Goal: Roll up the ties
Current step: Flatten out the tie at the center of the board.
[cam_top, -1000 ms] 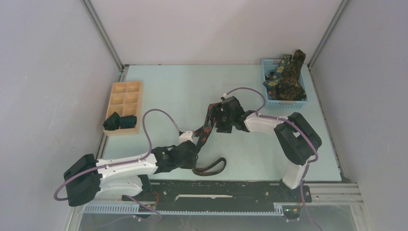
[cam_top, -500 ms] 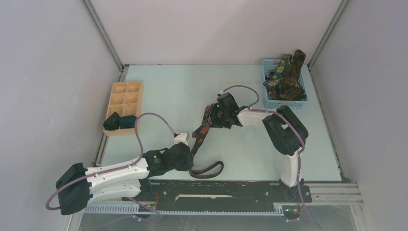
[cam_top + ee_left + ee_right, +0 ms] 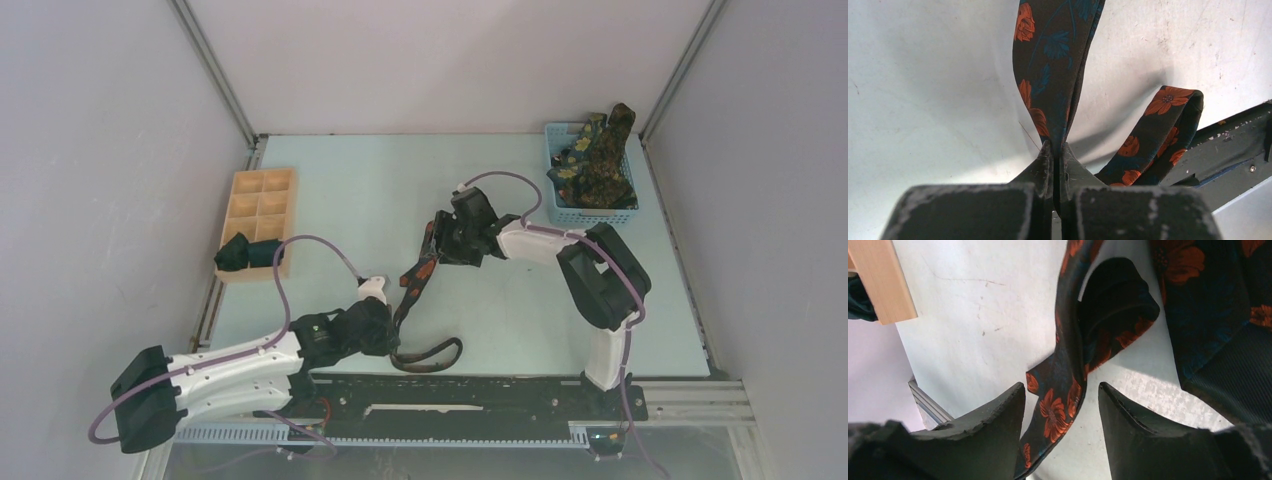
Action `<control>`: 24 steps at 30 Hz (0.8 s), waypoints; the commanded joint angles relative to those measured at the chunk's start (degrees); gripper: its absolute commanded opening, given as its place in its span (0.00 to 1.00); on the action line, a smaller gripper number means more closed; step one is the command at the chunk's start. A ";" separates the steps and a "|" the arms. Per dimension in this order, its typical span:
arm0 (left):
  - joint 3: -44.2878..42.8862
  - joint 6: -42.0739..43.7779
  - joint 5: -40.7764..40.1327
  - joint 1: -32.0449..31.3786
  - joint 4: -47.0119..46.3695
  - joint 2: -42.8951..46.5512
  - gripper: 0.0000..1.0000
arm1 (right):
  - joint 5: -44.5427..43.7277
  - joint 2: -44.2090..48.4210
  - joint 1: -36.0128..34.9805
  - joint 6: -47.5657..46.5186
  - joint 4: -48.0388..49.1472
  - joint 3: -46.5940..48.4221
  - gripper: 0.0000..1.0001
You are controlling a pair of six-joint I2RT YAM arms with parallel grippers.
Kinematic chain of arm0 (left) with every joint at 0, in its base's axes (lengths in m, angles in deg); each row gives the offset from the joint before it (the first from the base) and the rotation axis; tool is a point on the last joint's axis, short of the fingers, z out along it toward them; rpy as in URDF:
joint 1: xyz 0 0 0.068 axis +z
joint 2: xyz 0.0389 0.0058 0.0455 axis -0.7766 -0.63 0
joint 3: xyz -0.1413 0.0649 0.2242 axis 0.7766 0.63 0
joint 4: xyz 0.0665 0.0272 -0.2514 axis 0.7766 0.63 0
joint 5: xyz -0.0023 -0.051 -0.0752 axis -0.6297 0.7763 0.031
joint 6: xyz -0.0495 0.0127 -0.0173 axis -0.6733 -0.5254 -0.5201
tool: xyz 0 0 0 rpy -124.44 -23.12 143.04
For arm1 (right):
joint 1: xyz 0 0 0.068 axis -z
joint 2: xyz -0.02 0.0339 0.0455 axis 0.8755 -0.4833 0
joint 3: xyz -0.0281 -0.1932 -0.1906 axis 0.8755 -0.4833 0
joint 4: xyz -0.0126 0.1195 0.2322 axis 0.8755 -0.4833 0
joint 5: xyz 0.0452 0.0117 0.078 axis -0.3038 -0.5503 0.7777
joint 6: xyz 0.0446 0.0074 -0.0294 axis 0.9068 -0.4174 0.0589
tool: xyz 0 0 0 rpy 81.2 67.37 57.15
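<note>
My left gripper (image 3: 1054, 152) pinches the black tie (image 3: 412, 278) near the table's front edge, fingers pressed together on its fold. My right gripper (image 3: 1062, 390) stands spread astride the strip, and contact is hard to judge. From above it hides the tie's far end. Green ties (image 3: 598, 160) spill from the blue basket (image 3: 556, 135), and two dark rolls (image 3: 248, 252) sit in the wooden tray (image 3: 262, 182).
</note>
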 commanded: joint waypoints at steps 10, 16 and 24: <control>-1.55 1.50 0.31 0.38 -0.39 -0.76 0.00 | -2.79 -3.97 1.20 -2.05 0.40 8.90 0.50; -1.52 1.89 0.28 0.38 0.09 0.63 0.00 | -3.42 -8.08 1.88 -2.71 -0.26 12.36 0.43; -1.24 4.87 0.14 0.53 0.11 2.93 0.00 | -5.30 -9.09 3.18 -4.93 -3.34 14.86 0.00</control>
